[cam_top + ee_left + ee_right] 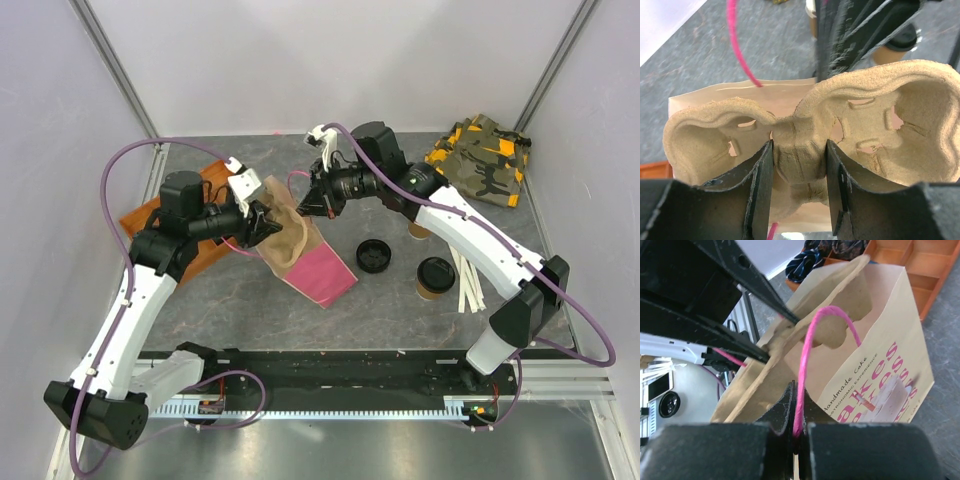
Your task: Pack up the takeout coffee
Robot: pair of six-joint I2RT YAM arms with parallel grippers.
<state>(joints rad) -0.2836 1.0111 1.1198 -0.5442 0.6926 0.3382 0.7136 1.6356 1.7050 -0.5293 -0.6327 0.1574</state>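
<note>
The takeout coffee (435,277), a tan cup with a black lid, stands on the table right of centre, apart from both grippers. It also shows behind the right arm (887,54). My left gripper (268,225) (800,185) is shut on the middle rib of a pulp cup carrier (810,145), held tilted at the mouth of a tan and pink paper bag (318,268). My right gripper (303,203) (799,427) is shut on the bag's pink string handle (807,355), holding it up. The carrier (790,350) lies at the bag's open mouth.
A loose black lid (373,256) lies between the bag and the coffee. A second tan cup (418,231) is half hidden under the right arm. Pale stir sticks (468,282) lie at the right, a camouflage cloth (482,158) at the back right, an orange wooden tray (200,185) at the left.
</note>
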